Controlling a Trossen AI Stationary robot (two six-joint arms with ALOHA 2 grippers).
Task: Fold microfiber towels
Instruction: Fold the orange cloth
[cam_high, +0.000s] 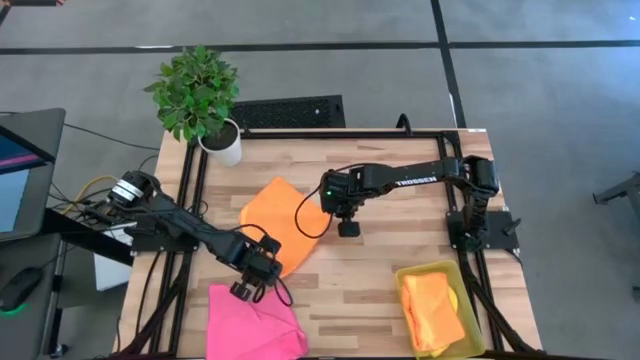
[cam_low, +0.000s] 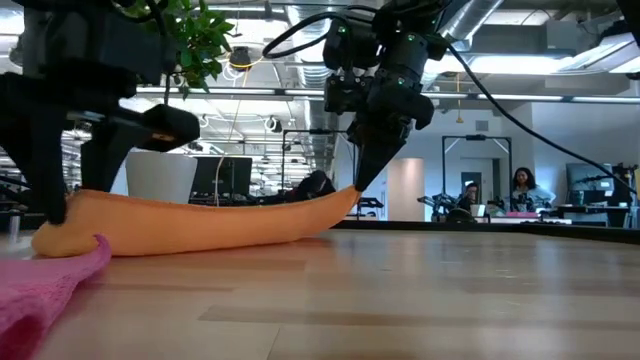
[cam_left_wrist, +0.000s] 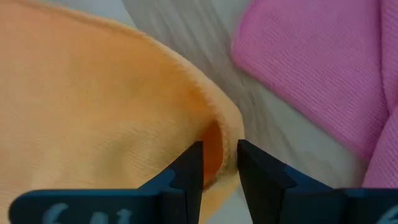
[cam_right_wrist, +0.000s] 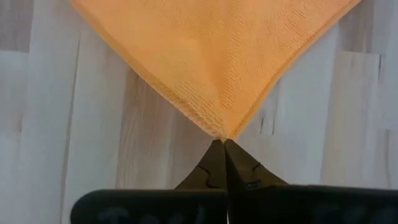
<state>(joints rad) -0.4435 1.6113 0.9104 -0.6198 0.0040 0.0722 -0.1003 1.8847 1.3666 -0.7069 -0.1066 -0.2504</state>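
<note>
At centre of high frame, orange towel (cam_high: 285, 222) lay on table (cam_high: 400, 255). Right gripper (cam_right_wrist: 222, 140) pinched corner tip only; left gripper (cam_left_wrist: 219, 163) straddled folded edge. I feared tip slipping.

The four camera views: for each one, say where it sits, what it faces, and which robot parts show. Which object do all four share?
High: above, looking down; both arms, orange towel.
Low: table height, looking across; both claws, left claw, right claw.
Left wrist: left claw on the towel's edge, pink towel beyond.
Right wrist: right claw pinching a corner.
All four share the orange towel.
</note>
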